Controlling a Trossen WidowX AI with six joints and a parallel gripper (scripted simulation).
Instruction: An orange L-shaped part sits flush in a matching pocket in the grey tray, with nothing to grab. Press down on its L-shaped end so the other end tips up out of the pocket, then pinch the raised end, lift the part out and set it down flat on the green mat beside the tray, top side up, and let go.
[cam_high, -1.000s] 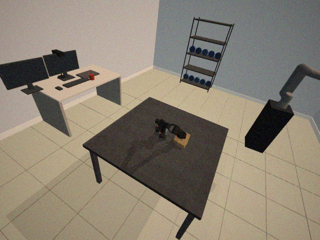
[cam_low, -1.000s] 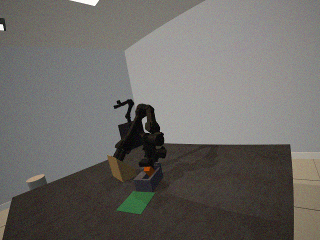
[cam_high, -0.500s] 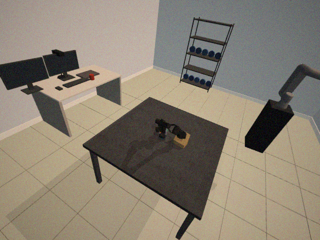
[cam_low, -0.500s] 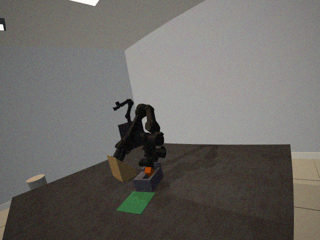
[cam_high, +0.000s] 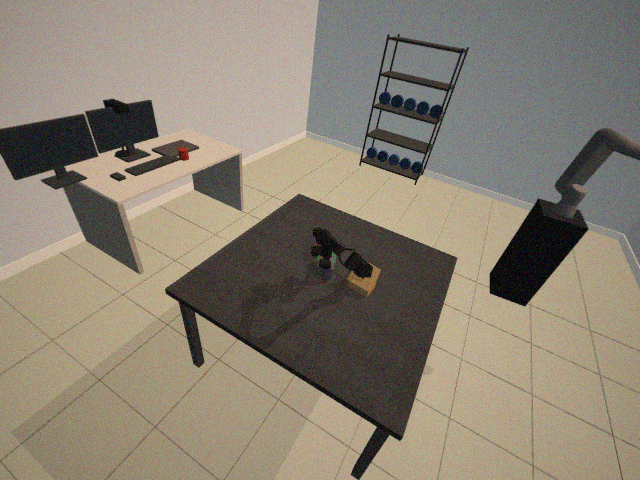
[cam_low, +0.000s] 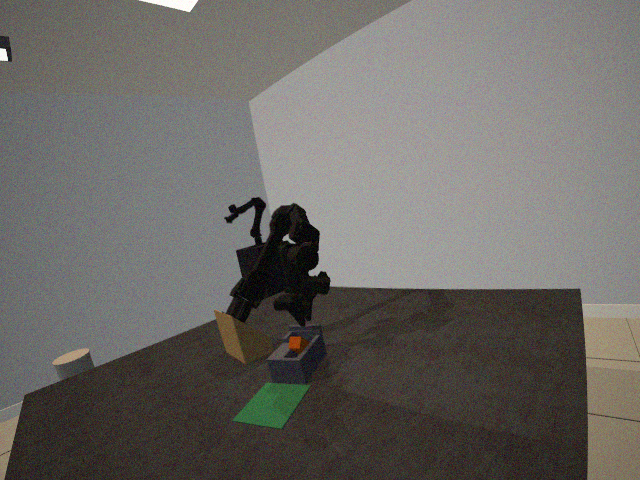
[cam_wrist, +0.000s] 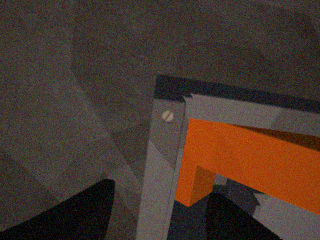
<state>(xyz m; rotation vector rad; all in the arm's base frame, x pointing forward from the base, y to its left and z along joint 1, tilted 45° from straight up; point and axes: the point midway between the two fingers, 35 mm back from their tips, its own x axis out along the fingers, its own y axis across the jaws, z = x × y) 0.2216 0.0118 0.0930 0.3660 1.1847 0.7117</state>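
The orange part (cam_low: 295, 342) (cam_wrist: 250, 155) is tilted in the grey tray (cam_low: 288, 370) (cam_wrist: 154, 195). In the exterior view its near end stands up above the rim, with the dark pocket showing below it. The wrist view shows its L-shaped end at the tray's screw-marked end. My gripper (cam_low: 303, 323) (cam_wrist: 161, 197) is partly open and empty, above the tray's far end in the exterior view. No contact with the part is visible. The green mat (cam_low: 272, 406) lies bare in front of the tray. The arm mostly hides tray and mat in the top view.
A tan wooden block (cam_high: 360, 285) (cam_low: 241, 341) stands beside the tray, with the arm's base on it. A round screw head (cam_wrist: 168, 116) marks the tray's rim corner. All of these are on the dark table (cam_high: 289, 320) (cam_low: 439, 392).
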